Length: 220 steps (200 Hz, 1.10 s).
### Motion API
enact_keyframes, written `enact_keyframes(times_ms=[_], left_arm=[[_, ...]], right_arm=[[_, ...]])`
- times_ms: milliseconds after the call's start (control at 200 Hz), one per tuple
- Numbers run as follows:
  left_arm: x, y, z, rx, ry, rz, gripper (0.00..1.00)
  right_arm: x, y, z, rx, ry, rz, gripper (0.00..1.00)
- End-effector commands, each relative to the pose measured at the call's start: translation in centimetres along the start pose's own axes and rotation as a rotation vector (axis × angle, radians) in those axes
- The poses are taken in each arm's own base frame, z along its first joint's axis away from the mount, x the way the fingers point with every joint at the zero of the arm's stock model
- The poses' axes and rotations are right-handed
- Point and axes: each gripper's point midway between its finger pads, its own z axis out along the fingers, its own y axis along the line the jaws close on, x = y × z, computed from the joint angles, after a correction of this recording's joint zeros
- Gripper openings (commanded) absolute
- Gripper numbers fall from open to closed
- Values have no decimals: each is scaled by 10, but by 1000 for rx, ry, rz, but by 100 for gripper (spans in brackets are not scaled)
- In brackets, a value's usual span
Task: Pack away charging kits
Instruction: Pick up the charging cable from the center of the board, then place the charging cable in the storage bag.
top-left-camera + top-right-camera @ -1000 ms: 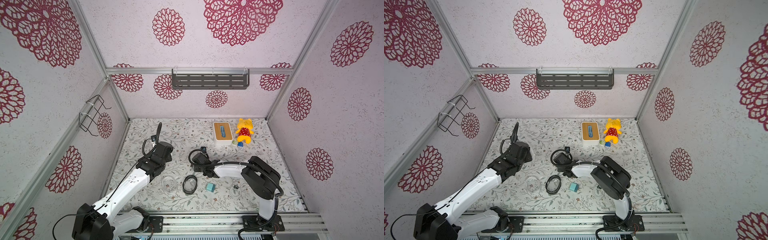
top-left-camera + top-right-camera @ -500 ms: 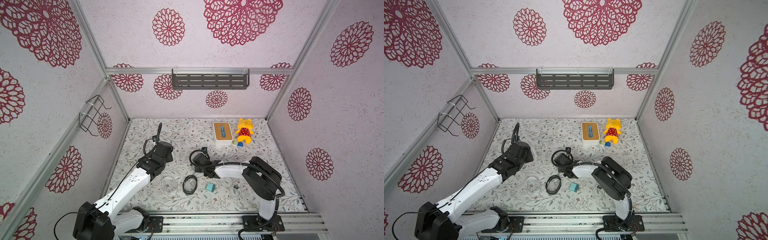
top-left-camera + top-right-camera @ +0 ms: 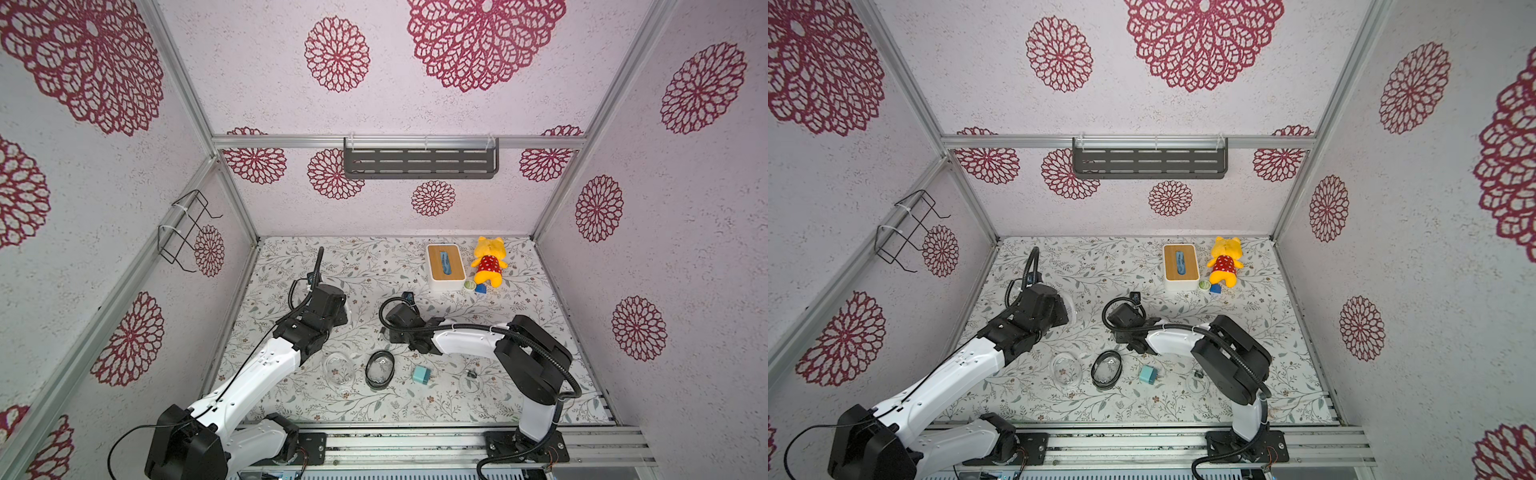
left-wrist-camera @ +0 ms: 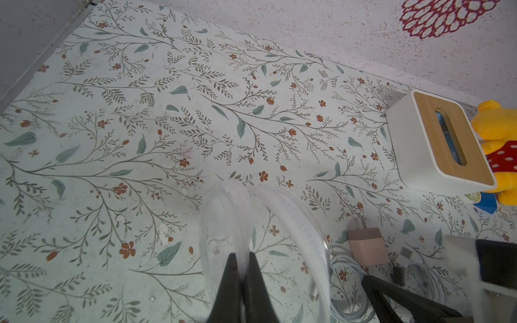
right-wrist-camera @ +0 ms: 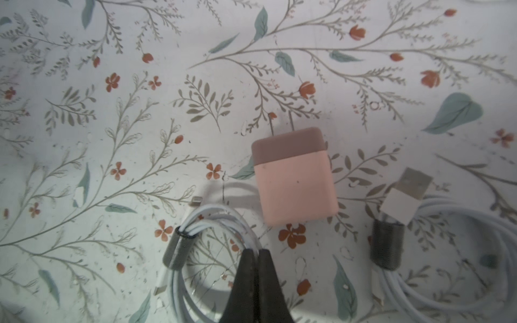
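You are early in this job: as far as the views show, no kit is clearly packed yet.

Your left gripper (image 4: 242,256) has its jaws closed on the rim of a clear case (image 4: 303,223). The case is spread open and empty, at about 9 o'clock from the centre of the table (image 3: 540,299). It is lifted off the table.

Your right gripper (image 5: 256,253), near the centre, has its jaws shut on a loop of the white cable (image 5: 212,215). The pink charger (image 5: 293,181) lies just beside that cable, and a second cable (image 5: 397,208) lies just past the charger. Both are loose on the table.

In a top view, an open case (image 3: 338,370) at 7 o'clock looks empty. A dark-rimmed case (image 3: 379,370) sits just beside it, and what it holds I cannot tell. The teal charger (image 3: 422,374) at 6 o'clock and a third cable (image 3: 471,380) at 5 o'clock lie loose, apart from each other. Only one teal charger shows.

By my reading, nearly everything is left. Each charger and cable has to go into a case, and the cases have to be closed.
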Motion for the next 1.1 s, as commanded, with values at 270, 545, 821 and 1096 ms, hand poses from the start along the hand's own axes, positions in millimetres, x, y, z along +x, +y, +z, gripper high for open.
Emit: enact_keyframes(times_ms=[270, 545, 821, 1096], left_arm=[[11, -31, 20, 118, 80, 50, 0], [18, -44, 27, 172, 121, 67, 0], [22, -52, 29, 210, 138, 74, 0], [29, -73, 26, 313, 175, 88, 0]], right_arm=[[-62, 22, -80, -132, -169, -10, 0], [-79, 43, -118, -242, -218, -29, 0], [-68, 75, -103, -315, -154, -62, 0], [-57, 80, -81, -288, -115, -82, 0]])
